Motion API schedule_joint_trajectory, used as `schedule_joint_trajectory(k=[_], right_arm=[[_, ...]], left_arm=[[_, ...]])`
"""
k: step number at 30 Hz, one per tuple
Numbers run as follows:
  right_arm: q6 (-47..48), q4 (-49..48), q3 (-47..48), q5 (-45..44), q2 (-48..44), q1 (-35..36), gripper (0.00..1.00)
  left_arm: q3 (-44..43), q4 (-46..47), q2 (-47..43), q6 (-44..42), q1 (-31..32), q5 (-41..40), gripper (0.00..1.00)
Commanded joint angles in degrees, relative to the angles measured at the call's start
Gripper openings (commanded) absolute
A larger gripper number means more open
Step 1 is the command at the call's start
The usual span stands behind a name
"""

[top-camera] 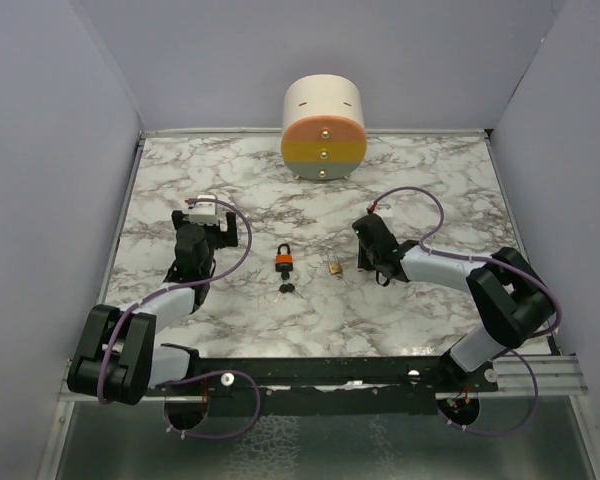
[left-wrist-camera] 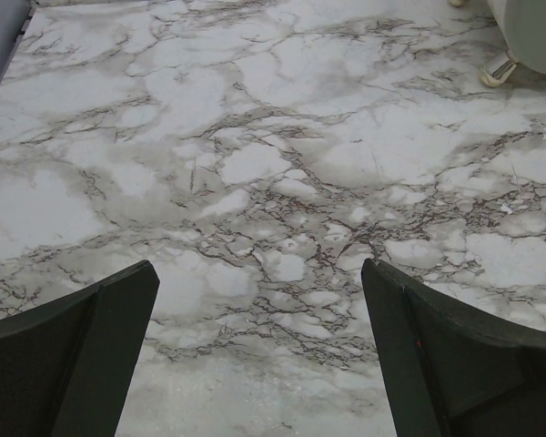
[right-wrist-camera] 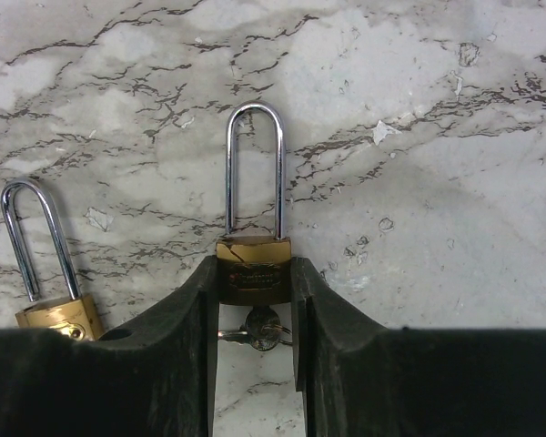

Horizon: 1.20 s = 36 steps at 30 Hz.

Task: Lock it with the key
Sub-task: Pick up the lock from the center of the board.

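On the marble table [right-wrist-camera: 437, 137], a brass padlock [right-wrist-camera: 253, 278] is clamped by its body in the right gripper [right-wrist-camera: 251, 266], shackle raised, key [right-wrist-camera: 259, 328] underneath. The left gripper [left-wrist-camera: 259, 269] is spread wide, empty. The slick body could be squeezed out by an off-centre pinch

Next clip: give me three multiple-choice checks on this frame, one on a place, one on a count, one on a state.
1. Where does the cylinder stand?
A) at the far edge of the table
B) between the arm bases
C) at the near left corner

2. How many padlocks lie on the table?
A) one
B) three
C) four

3. The left tool is:
A) shut on a key
B) open and empty
C) shut on a padlock

Answers:
1 A, it stands mid-way along the far edge.
2 B, an orange padlock and two brass padlocks.
3 B, its fingers stand wide apart over bare marble.
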<state>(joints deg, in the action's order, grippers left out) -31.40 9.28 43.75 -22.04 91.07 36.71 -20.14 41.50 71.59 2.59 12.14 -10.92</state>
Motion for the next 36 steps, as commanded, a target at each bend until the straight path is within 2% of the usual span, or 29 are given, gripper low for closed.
schedule_joint_trajectory(k=[1,5,10,22,25,27,33,36], right_arm=[[-0.02,6.84,-0.55,0.14,0.93,0.24,0.01],[0.88,6.4,0.3,0.16,1.22,0.32,0.01],[6.39,2.67,2.26,0.24,-0.81,1.43,0.01],[20.88,-18.73,2.24,10.71,-8.09,1.82,0.01],[25.09,-27.19,-0.8,15.13,-11.23,1.87,0.01],[27.22,-33.07,-3.85,18.58,-14.08,1.88,0.01],[34.48,-54.12,-17.61,33.32,-25.26,1.81,0.01],[36.57,-58.83,-21.92,38.68,-31.08,1.83,0.01]], left_arm=[[-1.12,0.78,0.15,-0.47,0.3,-1.38,0.99],[-1.04,0.8,-0.41,-0.28,0.27,-1.71,0.98],[-1.21,0.02,-2.17,-0.15,0.29,-1.03,0.97],[-5.9,-8.17,-10.36,3.31,0.32,2.23,0.95],[-6.7,-8.96,-12.14,5.31,0.29,4.88,0.95],[-7.55,-9.41,-12.66,7.06,0.32,5.91,0.99],[-11.12,-11.17,-12.02,10.42,0.32,13.76,0.99],[-12.58,-11.13,-11.65,10.95,0.7,18.77,0.99]])
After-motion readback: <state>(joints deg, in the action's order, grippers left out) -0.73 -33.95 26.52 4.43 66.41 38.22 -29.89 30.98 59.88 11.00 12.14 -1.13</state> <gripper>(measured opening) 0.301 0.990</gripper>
